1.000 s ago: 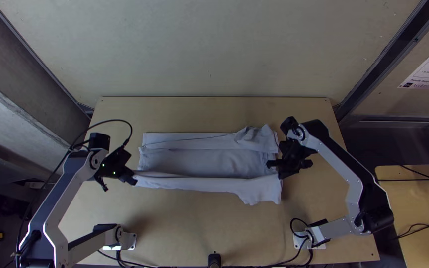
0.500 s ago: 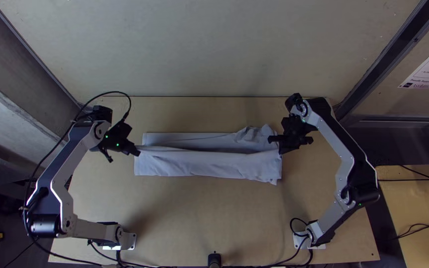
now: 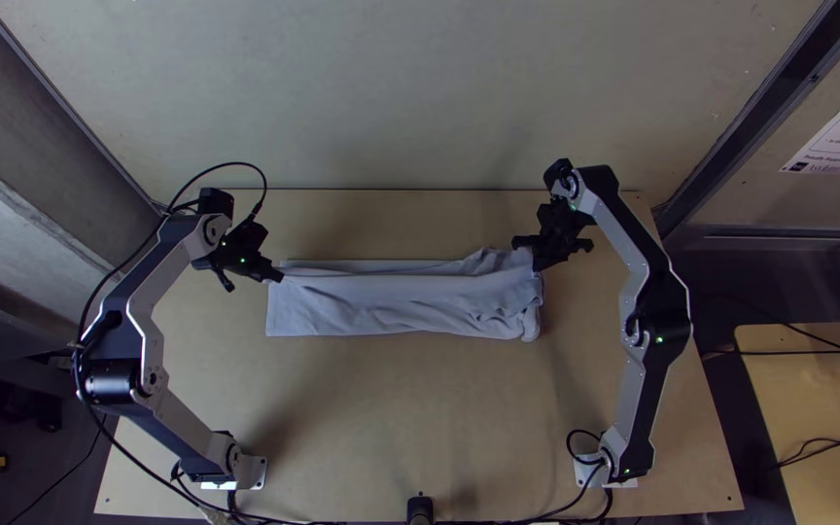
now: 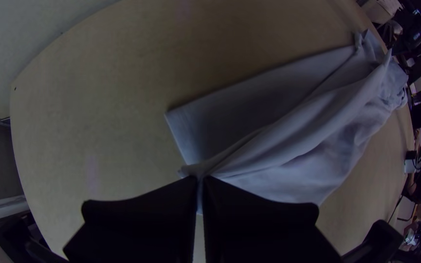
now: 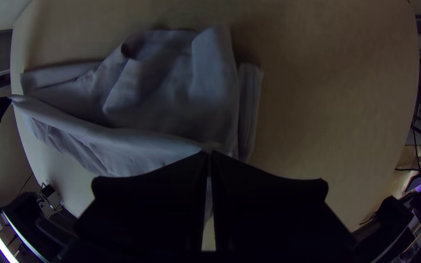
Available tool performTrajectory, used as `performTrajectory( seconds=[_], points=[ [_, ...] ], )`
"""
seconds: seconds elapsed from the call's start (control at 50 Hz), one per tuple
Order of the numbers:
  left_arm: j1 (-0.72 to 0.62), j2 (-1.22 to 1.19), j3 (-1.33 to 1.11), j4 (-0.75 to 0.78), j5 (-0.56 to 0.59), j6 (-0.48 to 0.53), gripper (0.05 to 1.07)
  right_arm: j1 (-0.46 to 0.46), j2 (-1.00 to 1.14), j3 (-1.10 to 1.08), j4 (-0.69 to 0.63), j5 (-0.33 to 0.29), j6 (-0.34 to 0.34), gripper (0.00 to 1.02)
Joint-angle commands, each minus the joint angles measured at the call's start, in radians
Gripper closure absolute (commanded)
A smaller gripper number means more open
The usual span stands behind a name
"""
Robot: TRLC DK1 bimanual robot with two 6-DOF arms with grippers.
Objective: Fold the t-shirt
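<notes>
The light grey t-shirt (image 3: 391,303) lies as a long folded strip across the table, its near layer drawn over toward the far edge. At the strip's far left corner is my left gripper (image 3: 277,275); my right gripper (image 3: 535,261) is at the far right corner. In the left wrist view, the left gripper (image 4: 200,180) is shut on a gathered edge of the shirt (image 4: 278,141), which stretches away in a raised fold. In the right wrist view, the right gripper (image 5: 209,155) is shut on the other end of that edge, above bunched cloth (image 5: 171,92).
The wooden table (image 3: 391,418) has bare surface on the near side of the shirt and a narrower strip beyond it. A black post (image 3: 420,507) stands at the near edge between the arm bases. Cables (image 3: 323,520) run along that edge.
Both grippers have moved toward the table's far side, carrying the shirt's near edge over the rest. The shirt has become a narrower strip, and its middle is now covered.
</notes>
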Motion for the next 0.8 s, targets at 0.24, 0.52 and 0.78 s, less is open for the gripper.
performTrajectory(
  seconds=[0.24, 0.52, 0.78],
  points=[
    [-0.007, 0.198, 0.170, 0.003, 0.004, -0.099, 1.04, -0.037, 0.214, 0.231, -0.029, 0.025, -0.053, 0.91],
    [-0.021, 0.240, 0.169, 0.012, 0.070, -0.216, 1.04, -0.030, 0.255, 0.234, -0.115, 0.110, -0.060, 0.18],
    [-0.018, 0.200, 0.134, 0.012, 0.254, -0.234, 1.04, -0.027, 0.169, 0.209, -0.126, 0.136, -0.070, 0.10]
  ],
)
